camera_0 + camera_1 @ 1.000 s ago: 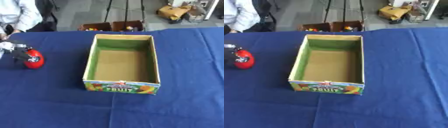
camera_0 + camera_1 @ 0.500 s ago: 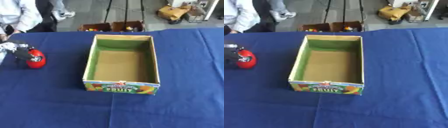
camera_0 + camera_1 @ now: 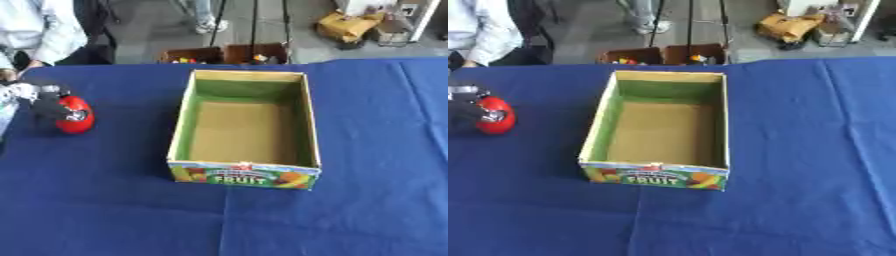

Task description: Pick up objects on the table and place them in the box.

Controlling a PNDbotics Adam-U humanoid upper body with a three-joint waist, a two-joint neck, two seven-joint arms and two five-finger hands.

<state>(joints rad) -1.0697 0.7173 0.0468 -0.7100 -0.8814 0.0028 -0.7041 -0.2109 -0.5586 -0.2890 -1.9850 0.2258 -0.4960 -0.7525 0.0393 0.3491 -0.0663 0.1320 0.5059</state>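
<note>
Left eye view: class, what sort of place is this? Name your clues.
Probably a lab or workshop: a table under blue cloth, tripod legs on the bare floor, and cardboard boxes behind.

A round red object (image 3: 75, 114) sits far left on the cloth; the open FRUIT-labelled box (image 3: 244, 172) stands centre, empty.

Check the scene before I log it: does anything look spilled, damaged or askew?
Nothing stands out. The box sits upright and open on the blue table, nothing visible inside. The left hand has its fingers around the red object beside it.
</note>
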